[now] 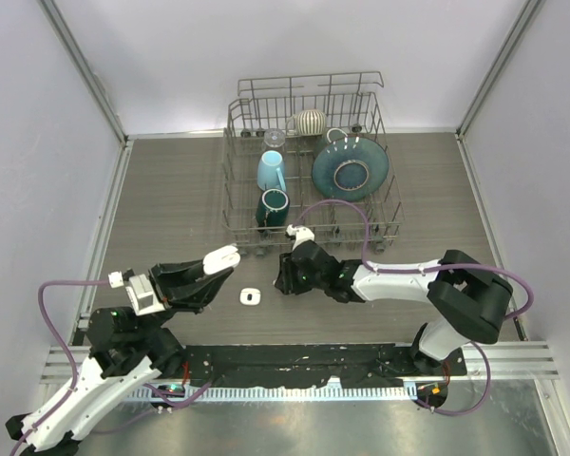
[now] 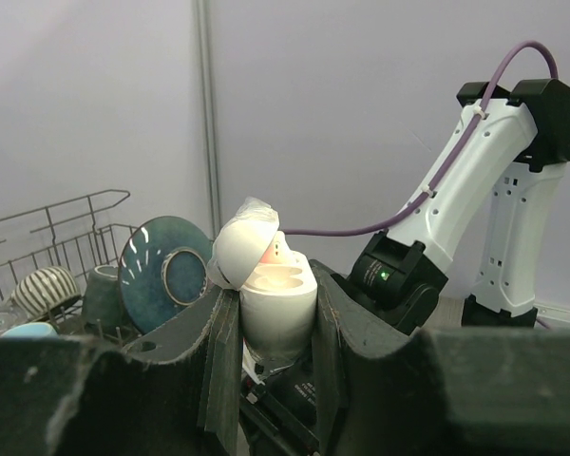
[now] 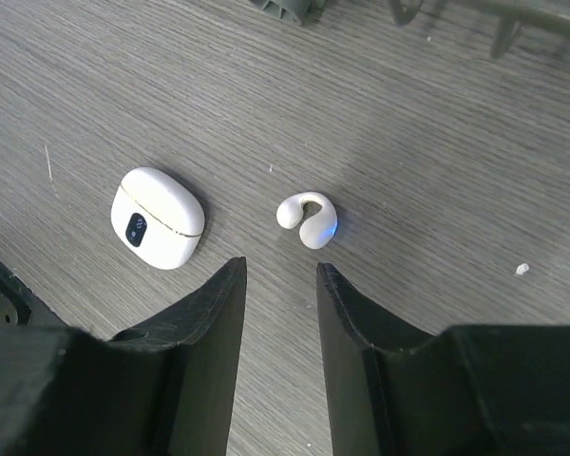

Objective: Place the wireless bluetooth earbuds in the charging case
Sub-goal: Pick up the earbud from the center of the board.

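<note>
My left gripper [image 1: 220,260] is shut on the white charging case [image 2: 277,309] and holds it upright above the table. The case's lid [image 2: 239,249] is flipped open to the left. A small white piece with a reddish tint [image 2: 279,252] shows inside the case at the back. One white clip-shaped earbud [image 3: 307,218] with a blue light lies on the table. It is just ahead of my right gripper [image 3: 280,268], which is open, empty and low over the table. In the top view my right gripper [image 1: 283,277] hides that earbud.
A closed white pod with a small dark window [image 3: 158,217] lies left of the earbud, and shows in the top view [image 1: 251,297]. A wire dish rack [image 1: 236,180] stands behind, holding a blue plate [image 1: 350,168], mugs [image 1: 272,171] and a striped bowl [image 1: 311,121].
</note>
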Controlling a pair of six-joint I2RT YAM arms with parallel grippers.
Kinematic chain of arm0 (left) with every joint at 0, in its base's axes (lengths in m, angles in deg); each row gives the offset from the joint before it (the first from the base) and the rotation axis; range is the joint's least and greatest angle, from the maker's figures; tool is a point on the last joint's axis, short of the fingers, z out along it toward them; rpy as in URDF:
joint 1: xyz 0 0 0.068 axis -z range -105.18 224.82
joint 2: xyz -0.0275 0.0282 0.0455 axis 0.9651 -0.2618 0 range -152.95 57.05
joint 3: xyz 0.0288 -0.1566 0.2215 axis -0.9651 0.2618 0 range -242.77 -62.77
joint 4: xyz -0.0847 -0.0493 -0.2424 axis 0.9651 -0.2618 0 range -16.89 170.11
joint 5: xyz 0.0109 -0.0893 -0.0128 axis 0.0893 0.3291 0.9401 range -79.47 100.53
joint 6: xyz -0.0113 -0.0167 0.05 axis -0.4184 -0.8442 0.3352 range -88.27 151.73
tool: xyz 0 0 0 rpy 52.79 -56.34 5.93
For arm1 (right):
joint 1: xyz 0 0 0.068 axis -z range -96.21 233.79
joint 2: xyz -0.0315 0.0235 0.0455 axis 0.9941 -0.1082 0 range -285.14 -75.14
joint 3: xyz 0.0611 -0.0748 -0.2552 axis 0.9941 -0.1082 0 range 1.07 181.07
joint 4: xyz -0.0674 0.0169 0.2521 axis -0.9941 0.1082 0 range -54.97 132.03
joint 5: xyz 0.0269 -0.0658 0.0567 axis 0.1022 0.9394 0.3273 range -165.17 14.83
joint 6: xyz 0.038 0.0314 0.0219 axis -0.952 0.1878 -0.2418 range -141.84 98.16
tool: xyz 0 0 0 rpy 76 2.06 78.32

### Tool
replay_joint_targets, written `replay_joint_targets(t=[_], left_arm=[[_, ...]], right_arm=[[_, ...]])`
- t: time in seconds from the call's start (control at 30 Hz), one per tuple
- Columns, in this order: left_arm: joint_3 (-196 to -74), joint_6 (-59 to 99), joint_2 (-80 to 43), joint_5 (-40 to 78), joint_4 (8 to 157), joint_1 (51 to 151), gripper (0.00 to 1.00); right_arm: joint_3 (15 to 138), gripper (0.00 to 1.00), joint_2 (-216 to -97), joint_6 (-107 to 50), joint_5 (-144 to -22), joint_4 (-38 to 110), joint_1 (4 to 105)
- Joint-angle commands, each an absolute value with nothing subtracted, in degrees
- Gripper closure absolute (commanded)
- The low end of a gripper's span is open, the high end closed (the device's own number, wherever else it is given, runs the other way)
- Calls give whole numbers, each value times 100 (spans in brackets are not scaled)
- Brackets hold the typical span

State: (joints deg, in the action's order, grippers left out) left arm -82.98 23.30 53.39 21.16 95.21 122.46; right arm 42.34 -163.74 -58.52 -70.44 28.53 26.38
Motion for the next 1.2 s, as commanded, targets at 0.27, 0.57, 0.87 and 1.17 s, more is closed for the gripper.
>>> replay_joint_targets(t=[0.27, 0.57, 0.87, 1.17], left_arm=[[-8281, 2373, 5450, 1993, 9488, 12246, 100], [-8298, 2338, 5450, 2002, 9453, 12246, 100], [-8325, 2259, 5433, 2064, 9461, 12246, 100], [-8334, 2215, 5389, 2125, 9523, 12246, 100]], right_arm=[[4484, 66, -16400, -5813, -6402, 2581, 2684], [3869, 75, -16259, -6402, -5656, 1658, 2482], [3421, 62, -16215, -6455, -4530, 876, 1990], [3350, 61, -16435, -6534, -4380, 550, 1981]])
